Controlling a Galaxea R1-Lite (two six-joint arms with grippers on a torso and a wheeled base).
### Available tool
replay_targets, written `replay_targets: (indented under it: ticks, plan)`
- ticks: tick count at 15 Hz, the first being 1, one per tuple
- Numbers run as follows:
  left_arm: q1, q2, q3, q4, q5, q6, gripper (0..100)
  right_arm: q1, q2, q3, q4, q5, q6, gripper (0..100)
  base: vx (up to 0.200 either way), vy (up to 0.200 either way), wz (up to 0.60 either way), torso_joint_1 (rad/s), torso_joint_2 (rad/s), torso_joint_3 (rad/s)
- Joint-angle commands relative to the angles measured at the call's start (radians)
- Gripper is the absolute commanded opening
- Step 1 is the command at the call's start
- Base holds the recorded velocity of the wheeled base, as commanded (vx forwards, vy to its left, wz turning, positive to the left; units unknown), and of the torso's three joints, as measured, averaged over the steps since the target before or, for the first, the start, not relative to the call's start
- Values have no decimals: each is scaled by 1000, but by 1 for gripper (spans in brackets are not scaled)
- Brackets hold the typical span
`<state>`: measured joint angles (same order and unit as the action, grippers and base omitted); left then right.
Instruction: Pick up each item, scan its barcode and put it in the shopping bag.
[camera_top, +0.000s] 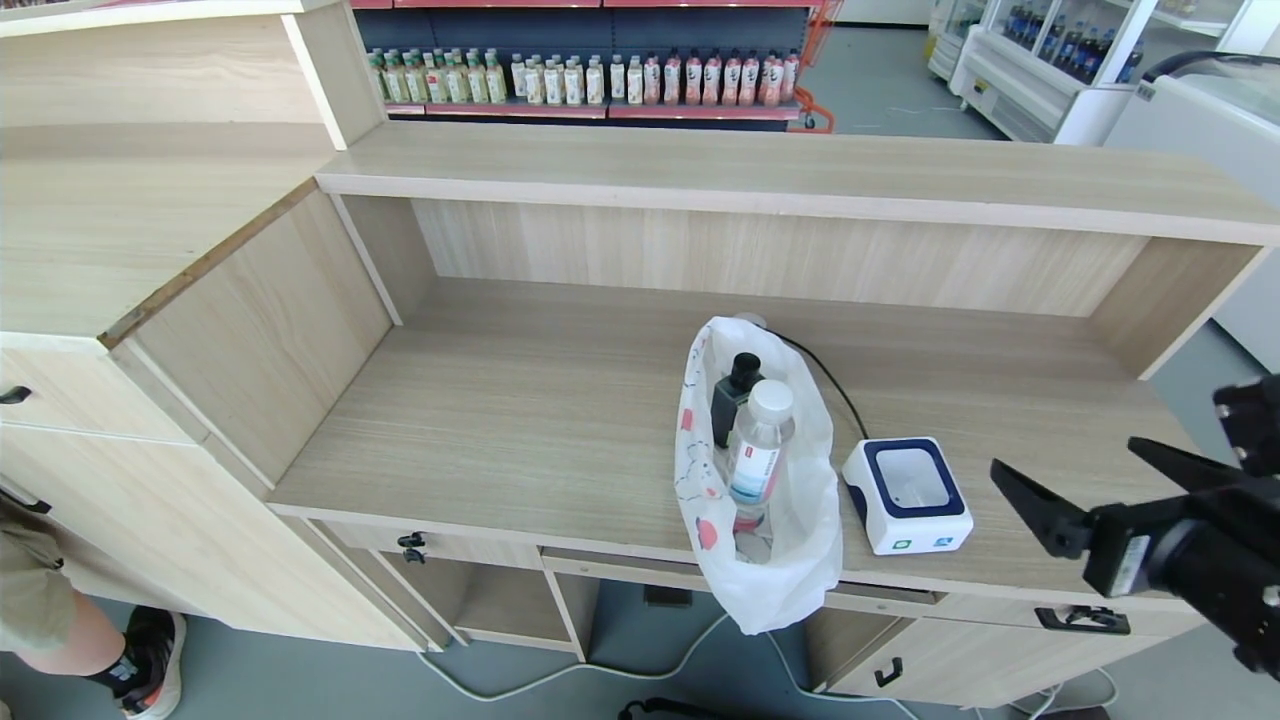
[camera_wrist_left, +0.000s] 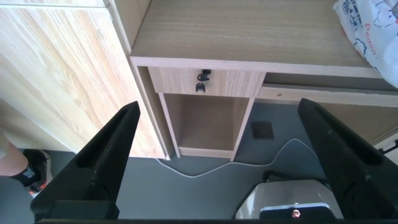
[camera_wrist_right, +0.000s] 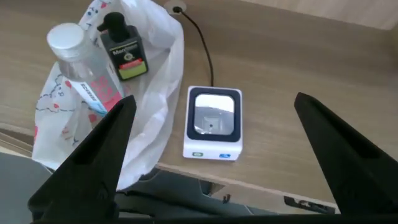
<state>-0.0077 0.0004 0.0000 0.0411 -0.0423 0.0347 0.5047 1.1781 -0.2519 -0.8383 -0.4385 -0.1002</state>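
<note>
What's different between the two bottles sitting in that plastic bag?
The clear bottle is see-through with a white cap; the dark bottle is opaque with a black cap. The clear bottle looks taller and wider than the dark bottle. In the head view the clear bottle stands in front, partly covering the dark bottle. Both sit capped inside the shopping bag.

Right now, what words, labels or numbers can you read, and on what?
No text reads clearly.
On the clear bottle: label print blurred.
On the dark bottle: label print too small.
On the shopping bag: lettering blurred.
On the scanner: two small icons, no readable words.
</note>
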Motion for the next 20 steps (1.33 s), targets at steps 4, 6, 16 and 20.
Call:
replay_targets:
  ticks: [4, 6, 16, 20]
  plan:
    - [0, 0, 0, 0, -1, -1, 100, -124, -350, 137, 176, -146, 4, 100, 0, 0, 0, 0, 0, 0]
    - [0, 0, 0, 0, -1, -1, 100, -236, -399, 164, 194, -34, 34, 100, 0, 0, 0, 0, 0, 0]
    - [0, 0, 0, 0, 1, -1, 100, -522, -1104, 252, 782, 408, 56, 100, 0, 0, 0, 0, 0, 0]
    - [0, 0, 0, 0, 1, -1, 100, -503, -1178, 252, 814, 439, 53, 100, 0, 0, 0, 0, 0, 0]
